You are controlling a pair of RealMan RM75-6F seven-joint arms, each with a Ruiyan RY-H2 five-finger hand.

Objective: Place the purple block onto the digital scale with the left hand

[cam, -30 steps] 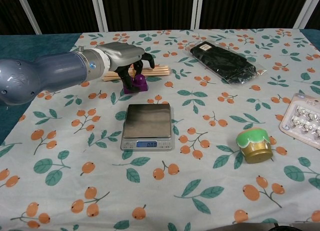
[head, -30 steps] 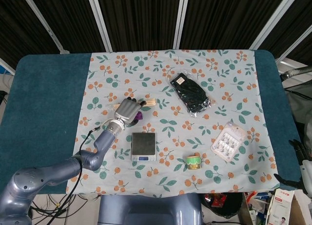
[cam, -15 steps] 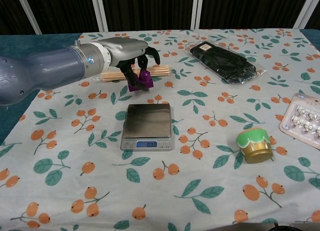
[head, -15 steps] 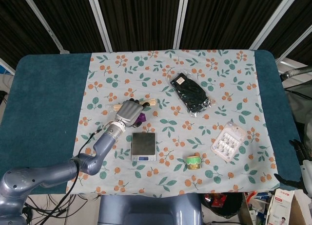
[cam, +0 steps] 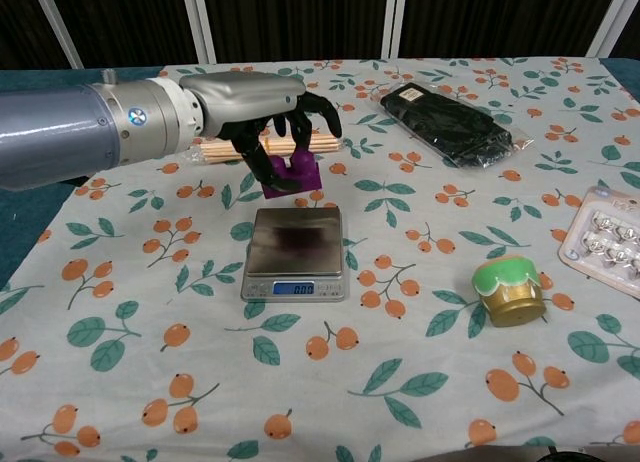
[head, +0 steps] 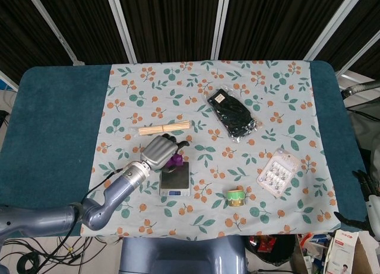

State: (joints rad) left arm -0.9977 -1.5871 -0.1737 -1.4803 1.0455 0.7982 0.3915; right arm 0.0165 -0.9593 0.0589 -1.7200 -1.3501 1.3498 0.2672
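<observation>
My left hand (cam: 262, 104) holds the purple block (cam: 293, 174) in its fingertips, lifted in the air just above the far part of the digital scale (cam: 296, 250). In the head view the left hand (head: 160, 151) hangs over the scale (head: 175, 179) with the purple block (head: 174, 162) showing under its fingers. The scale's steel platform is bare and carries a faint purple reflection; its display is lit. My right hand shows at the right edge of the head view.
A bundle of wooden sticks (head: 164, 128) lies behind the scale. A black packet (cam: 450, 125) sits at the back right, a green-lidded jar (cam: 509, 290) right of the scale, and a white blister tray (cam: 608, 233) at the right edge.
My left hand has lifted the purple block off the cloth and carried it toward me, from beside the sticks to above the scale.
</observation>
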